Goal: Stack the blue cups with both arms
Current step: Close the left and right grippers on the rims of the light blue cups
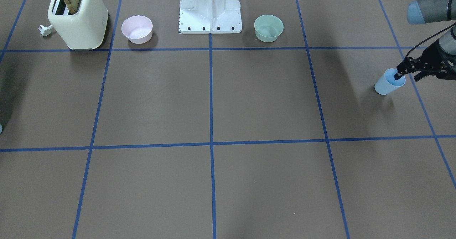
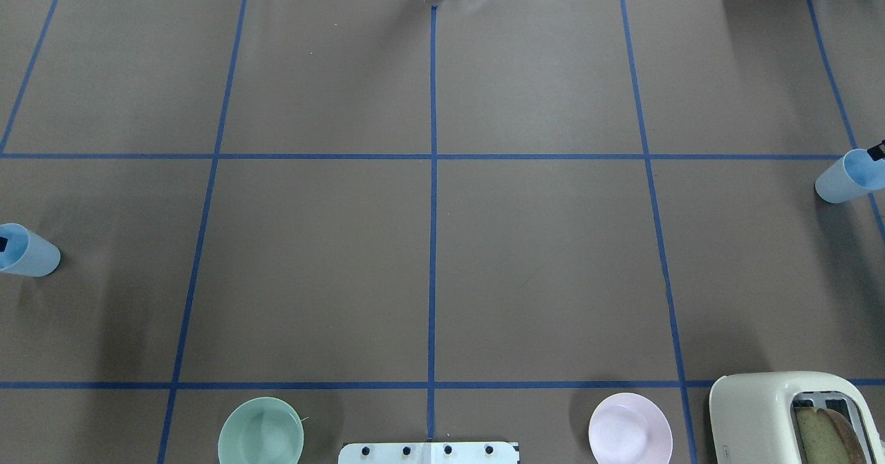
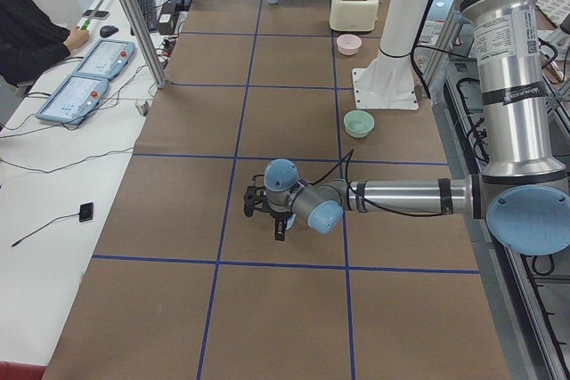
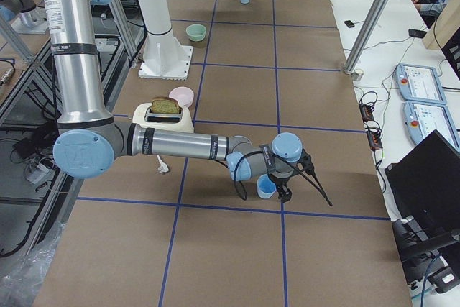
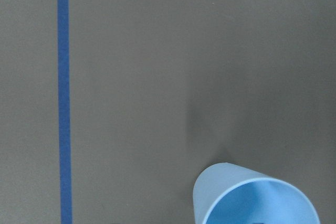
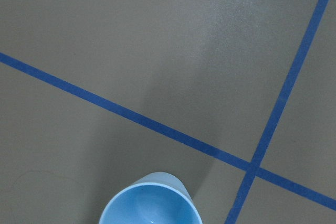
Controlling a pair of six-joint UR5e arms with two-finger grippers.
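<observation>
We list a first blue cup at the front view's right edge, with the left gripper spread astride its rim. A second blue cup sits at the overhead view's right edge; the right gripper is open. We judge that lifting and stacking remain.

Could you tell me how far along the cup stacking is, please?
Done: nothing stacked; the left blue cup and right blue cup sit at opposite table ends. In hand: the left gripper and right gripper are at their rims, both still open. Left: lifting, meeting, nesting.
</observation>
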